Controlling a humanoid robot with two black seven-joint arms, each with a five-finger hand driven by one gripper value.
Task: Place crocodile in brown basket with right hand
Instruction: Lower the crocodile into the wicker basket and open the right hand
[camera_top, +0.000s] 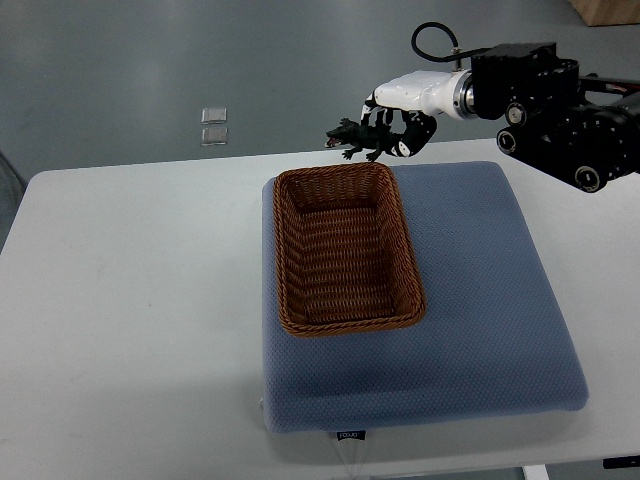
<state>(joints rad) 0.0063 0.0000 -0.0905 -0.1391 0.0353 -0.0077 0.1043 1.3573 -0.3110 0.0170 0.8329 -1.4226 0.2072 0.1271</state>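
Gripping a small dark crocodile (357, 138) with splayed legs, the right hand (400, 115) hangs beyond the brown basket (346, 318).

A robot lab: white table (130, 300) with a mat and basket on it, plain grey floor (150, 60).

White table (130, 300) with a blue-grey padded mat (480, 330) flat on its right half
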